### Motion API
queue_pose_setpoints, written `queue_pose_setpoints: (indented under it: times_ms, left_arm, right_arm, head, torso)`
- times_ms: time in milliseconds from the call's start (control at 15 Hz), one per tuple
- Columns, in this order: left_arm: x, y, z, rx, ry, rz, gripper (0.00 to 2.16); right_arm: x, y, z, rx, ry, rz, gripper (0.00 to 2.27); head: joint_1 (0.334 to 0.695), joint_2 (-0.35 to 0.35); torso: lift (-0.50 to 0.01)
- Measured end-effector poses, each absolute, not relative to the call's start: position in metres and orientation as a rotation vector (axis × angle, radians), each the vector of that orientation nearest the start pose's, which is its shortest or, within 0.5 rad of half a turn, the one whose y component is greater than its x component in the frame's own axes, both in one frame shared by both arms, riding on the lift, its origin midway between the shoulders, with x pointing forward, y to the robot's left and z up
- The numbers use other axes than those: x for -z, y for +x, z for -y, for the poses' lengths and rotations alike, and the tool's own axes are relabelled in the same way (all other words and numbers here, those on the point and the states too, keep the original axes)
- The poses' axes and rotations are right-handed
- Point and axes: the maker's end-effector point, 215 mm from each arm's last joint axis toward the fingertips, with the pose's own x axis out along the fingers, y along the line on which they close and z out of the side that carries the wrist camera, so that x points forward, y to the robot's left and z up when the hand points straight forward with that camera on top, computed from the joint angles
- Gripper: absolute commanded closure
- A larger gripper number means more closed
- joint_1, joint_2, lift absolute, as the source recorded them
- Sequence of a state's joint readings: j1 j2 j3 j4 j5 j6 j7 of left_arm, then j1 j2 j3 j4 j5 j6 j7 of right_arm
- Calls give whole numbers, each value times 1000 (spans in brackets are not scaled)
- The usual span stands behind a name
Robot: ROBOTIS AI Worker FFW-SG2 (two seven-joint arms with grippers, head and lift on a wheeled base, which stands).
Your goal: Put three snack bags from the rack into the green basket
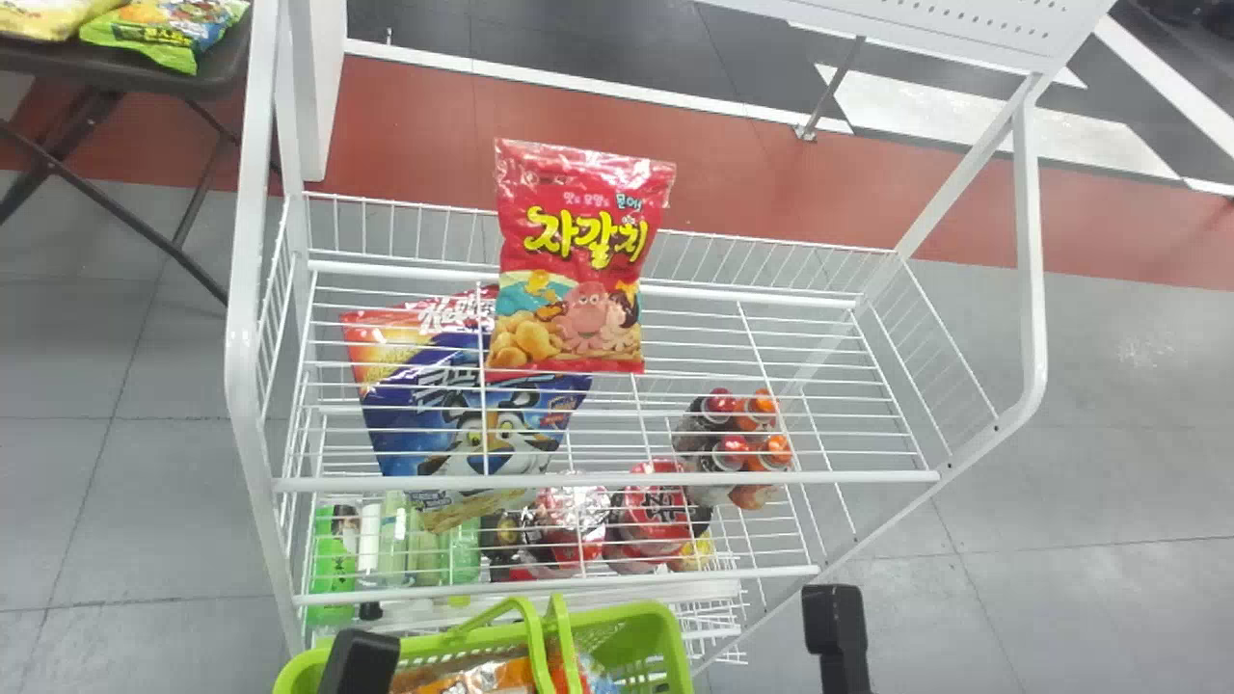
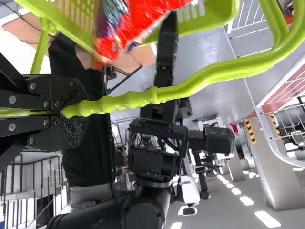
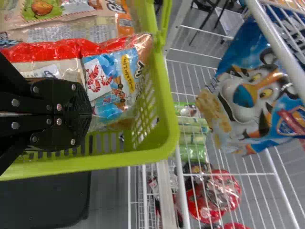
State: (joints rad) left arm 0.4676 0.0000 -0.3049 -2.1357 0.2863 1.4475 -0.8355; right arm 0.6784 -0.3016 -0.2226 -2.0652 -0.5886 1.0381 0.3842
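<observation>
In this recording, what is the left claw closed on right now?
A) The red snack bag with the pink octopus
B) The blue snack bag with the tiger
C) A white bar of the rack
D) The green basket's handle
D: in the left wrist view, the left claw has its jaws clamped around the handle of the green basket.

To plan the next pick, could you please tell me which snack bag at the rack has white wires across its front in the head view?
The blue bag with the tiger; the red bag has no wires across its front.
</observation>
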Motion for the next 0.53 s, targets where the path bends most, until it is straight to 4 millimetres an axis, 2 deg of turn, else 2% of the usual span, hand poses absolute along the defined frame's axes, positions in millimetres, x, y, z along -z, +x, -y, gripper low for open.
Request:
queue_pose_setpoints:
  times_ms: [67,133,400,467,533]
  left_arm:
    - [438,128,99,1229,-736,-1255,1335]
    - [438,129,99,1228,-736,-1254,1335]
    - [438,130,97,1225,-741,-1251,1335]
    - [438,131,97,1224,-741,-1247,1335]
    - [438,131,98,1226,-743,-1243,1335]
  right_arm:
    - [558,214,222,-412,455,-1116,282]
    - [548,214,221,-425,450,-1115,-2]
    - [494,209,220,-465,402,-1126,46]
    - [481,213,221,-464,383,-1108,49]
    - [466,227,226,-454,354,-1056,49]
  head:
    - [695,-350]
    - [695,-350]
    - [695,-350]
    - [695,-350]
    - [695,-350]
  torso:
    - [0]
    - [0]
    - [0]
    - [0]
    - [0]
